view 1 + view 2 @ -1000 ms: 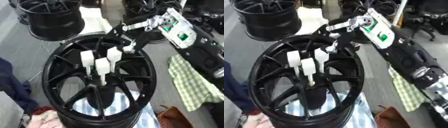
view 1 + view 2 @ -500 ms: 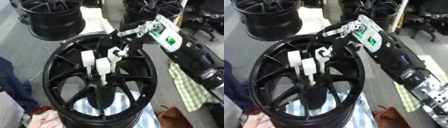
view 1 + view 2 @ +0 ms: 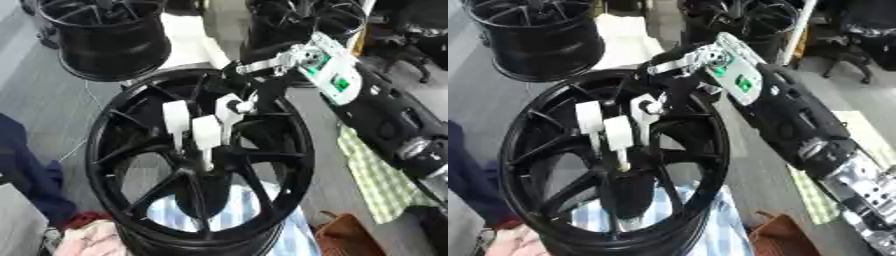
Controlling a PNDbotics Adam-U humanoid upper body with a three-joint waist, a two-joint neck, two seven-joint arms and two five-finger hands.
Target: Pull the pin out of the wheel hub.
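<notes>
Writing on the arm can't be read: a white panel with a green patch (image 3: 339, 85) sits on the right forearm, and its markings are too blurred to make out. Right hand (image 3: 249, 92) reaches in from the upper right and is down among the spokes of the black wheel hub (image 3: 131, 130), one tip of its dark fingers at the top of the rightmost of three white pins (image 3: 229, 112). Whether those fingers are actually closed round that pin or only touching it cannot be told; black fingers against black spokes hide it. Two more white pins (image 3: 206, 135) stand just left of the hand, upright near the hub's centre, all three still seated in the wheel.

Right eye view shows more of the forearm, down to a silver joint (image 3: 859, 182) at the lower right, which the left eye view cuts off. Left eye view shows more of the green checked cloth (image 3: 385, 180) beneath the arm.

Compared with a second ago, the hand has come down and leftward onto the pin. Left hand is nowhere in sight. Beyond the hand another black wheel (image 3: 105, 40) stands at the far side.
</notes>
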